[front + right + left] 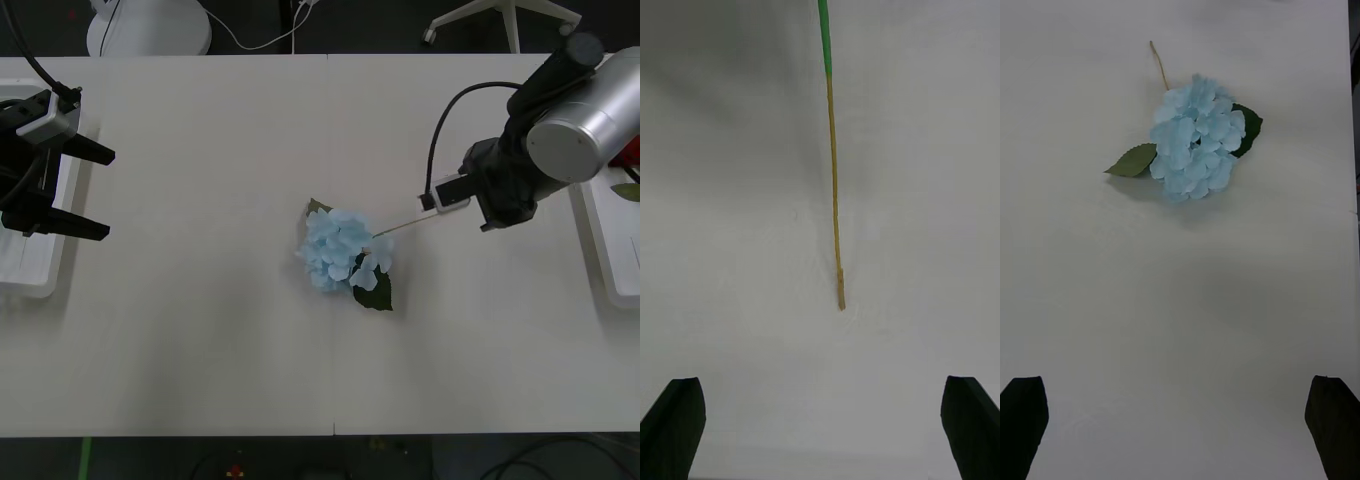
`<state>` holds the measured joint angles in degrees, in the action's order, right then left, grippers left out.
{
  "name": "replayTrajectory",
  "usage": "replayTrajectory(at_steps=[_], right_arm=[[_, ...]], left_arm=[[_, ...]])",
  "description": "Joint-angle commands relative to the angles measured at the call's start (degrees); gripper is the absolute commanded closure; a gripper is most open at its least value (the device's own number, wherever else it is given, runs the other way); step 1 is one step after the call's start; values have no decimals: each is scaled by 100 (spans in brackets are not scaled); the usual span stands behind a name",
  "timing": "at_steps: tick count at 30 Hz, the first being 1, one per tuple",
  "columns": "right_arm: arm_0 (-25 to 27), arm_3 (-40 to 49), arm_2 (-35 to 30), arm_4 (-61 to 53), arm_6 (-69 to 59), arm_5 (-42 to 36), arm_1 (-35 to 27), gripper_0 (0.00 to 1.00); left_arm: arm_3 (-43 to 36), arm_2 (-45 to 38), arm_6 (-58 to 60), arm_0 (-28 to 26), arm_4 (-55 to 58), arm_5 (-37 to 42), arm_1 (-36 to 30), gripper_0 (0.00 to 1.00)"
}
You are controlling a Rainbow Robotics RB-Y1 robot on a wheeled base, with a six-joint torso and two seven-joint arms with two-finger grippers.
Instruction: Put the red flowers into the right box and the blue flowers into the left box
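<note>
- At the middle of the table point(200, 350) I have one blue flower point(340, 250) lying flat, its thin stem point(400, 226) pointing toward my right gripper point(430, 203).
- Right gripper hangs just beyond the stem's bare tip, jaws spread wide, holding nothing; in the right wrist view the stem point(833, 187) runs straight down the gap, short of the fingers point(674, 427).
- I judge this the approach for picking the blue flower; next I must advance and lower until the stem sits between the jaws, then close.
- Left gripper point(95, 190) waits over the left box point(35, 280), jaws wide, well apart from the bloom point(1195, 139).
- Right box point(610, 240) sits at the table's right edge.
</note>
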<state>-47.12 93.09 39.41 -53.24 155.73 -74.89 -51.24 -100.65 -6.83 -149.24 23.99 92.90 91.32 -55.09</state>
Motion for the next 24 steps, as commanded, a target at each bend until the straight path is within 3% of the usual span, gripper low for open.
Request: replayTrajectory(at_steps=[1,16,24], right_arm=[[-403,16,296,130,-73,-61,545,9],[-790,-1645,445,358,-73,-8,1995,9],[-895,-1891,920,596,-73,308,2215,9]], left_arm=[[-147,15,132,97,71,-61,-81,0],[-147,15,132,97,71,-61,-81,0],[-147,15,132,97,71,-61,-81,0]])
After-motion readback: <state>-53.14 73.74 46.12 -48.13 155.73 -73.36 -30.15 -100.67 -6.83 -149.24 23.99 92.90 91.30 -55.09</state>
